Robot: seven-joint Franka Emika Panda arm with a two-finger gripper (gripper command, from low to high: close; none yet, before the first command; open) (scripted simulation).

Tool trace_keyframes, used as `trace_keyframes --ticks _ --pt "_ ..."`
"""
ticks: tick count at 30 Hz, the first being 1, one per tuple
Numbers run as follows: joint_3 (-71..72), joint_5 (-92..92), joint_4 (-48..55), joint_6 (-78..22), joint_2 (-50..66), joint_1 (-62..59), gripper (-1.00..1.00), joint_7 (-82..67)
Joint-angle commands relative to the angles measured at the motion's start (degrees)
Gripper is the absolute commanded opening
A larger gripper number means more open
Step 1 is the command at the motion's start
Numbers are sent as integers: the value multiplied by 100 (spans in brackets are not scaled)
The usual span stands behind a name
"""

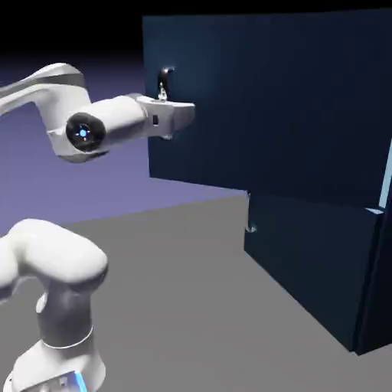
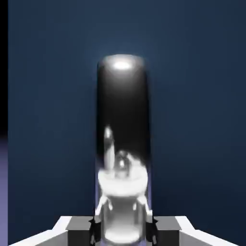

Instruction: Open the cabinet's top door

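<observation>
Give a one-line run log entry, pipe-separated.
top door: swung open | jaws: closed on its handle | lower door: shut

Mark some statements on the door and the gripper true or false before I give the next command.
1. The top door stands swung out from the cabinet. True.
2. The lower door is swung out just as far. False: it sits closed.
3. The gripper has the top door's handle between its fingertips. True.
4. The arm is gripping the lower door's handle. False: nothing grips that handle.
5. The robot's fingers are spread wide, well away from either door. False: they are closed on the upper handle.
</observation>
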Motion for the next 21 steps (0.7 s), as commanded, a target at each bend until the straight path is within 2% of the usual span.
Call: trace_keyframes --ticks 1,12,21 --pt "-128 -177 -39 -244 -151 -127 -100 92" --pt "-2193 -2100 159 -2944 -1164 -1214 -100 525" --pt "-4019 -3454 1350 -5117 -1072 -1131 -100 550"
